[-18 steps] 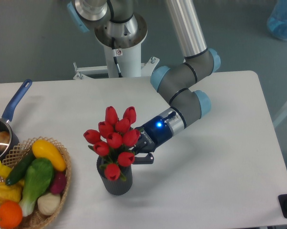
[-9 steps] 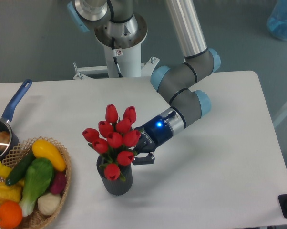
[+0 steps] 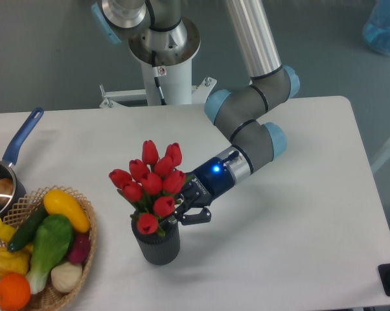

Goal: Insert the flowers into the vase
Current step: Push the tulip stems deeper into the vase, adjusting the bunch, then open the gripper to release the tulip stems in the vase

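The flowers [image 3: 151,184], a bunch of red closed tulips with green stems, stand with their stems down in the vase [image 3: 157,243], a small dark grey ribbed cylinder near the table's front. The blooms spread wider than the vase mouth and lean a little to the left. My gripper [image 3: 181,208] reaches in from the right, just above the vase's right rim, and is opening, letting go of the flowers' stems. The blooms and leaves hide the grip point itself.
A wicker basket [image 3: 85,243] of colourful vegetables sits at the front left, close to the vase. A blue-handled saucepan [image 3: 17,146] lies at the left edge. The arm's white base [image 3: 166,71] stands behind the table.
The bunch has shifted slightly left and up, and the lowest bloom now sits higher over the vase mouth. The gripper has barely moved.
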Controlling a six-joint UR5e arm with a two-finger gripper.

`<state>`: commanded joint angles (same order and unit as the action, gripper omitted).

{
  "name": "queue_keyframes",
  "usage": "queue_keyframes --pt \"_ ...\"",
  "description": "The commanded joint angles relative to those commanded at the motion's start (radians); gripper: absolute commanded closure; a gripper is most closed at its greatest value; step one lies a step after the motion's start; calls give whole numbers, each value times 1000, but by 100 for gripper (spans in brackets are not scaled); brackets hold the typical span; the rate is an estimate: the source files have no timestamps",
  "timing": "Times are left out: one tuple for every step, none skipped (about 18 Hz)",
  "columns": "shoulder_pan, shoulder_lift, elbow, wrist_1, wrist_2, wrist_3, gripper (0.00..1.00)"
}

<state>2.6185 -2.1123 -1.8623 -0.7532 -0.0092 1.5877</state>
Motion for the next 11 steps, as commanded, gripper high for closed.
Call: queue_keyframes --pt "0 0 0 0 0 0 63" --pt "0 0 0 -2 0 0 63" --pt "2 0 -2 -2 0 0 62" --pt "2 0 -2 -2 0 0 62" --pt "2 0 -2 -2 0 0 62" --pt "2 0 -2 -2 0 0 61" --pt "2 0 -2 -2 0 0 59" --pt "2 0 -2 -2 2 0 57" --pt "2 0 -2 -2 2 0 54" --pt "2 2 -2 -2 3 0 52" --pt "2 2 -3 -2 3 0 50"
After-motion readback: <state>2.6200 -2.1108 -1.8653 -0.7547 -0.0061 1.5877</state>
